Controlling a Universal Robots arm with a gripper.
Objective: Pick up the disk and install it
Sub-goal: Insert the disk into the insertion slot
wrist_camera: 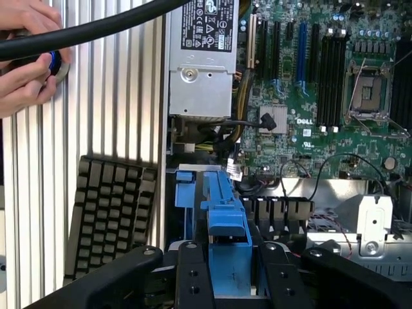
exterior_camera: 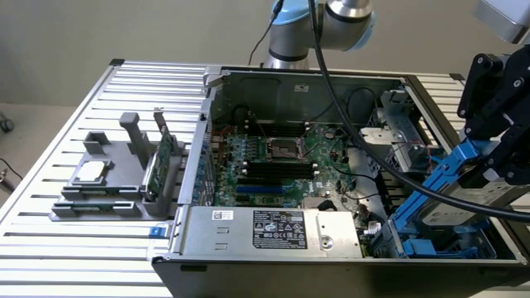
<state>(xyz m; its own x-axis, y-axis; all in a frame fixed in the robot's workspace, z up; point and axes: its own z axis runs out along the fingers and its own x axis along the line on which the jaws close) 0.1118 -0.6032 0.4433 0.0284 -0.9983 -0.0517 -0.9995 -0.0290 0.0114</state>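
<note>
The gripper (wrist_camera: 235, 261) has its two fingers (wrist_camera: 193, 277) clamped on the one disk (exterior_camera: 460, 208). The disk is tilted, at four o'clock from the motherboard (exterior_camera: 282, 155) in the exterior view. One black cable (exterior_camera: 389, 177) crosses it. One power supply (exterior_camera: 273, 228) lies at six o'clock and one parts tray (exterior_camera: 108, 186) at nine.

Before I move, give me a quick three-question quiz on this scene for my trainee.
1. True or false: the disk lies flat inside the case.
2. Where is the chip? A: on the grey fixture outside the case. B: in the motherboard socket. C: on the power supply.
3. Fill in: in the wrist view, a black ____ lies next to the case.
Key: 1 false, the gripper holds it tilted at the exterior view's right end of the case. 2 A. 3 keyboard.
</note>
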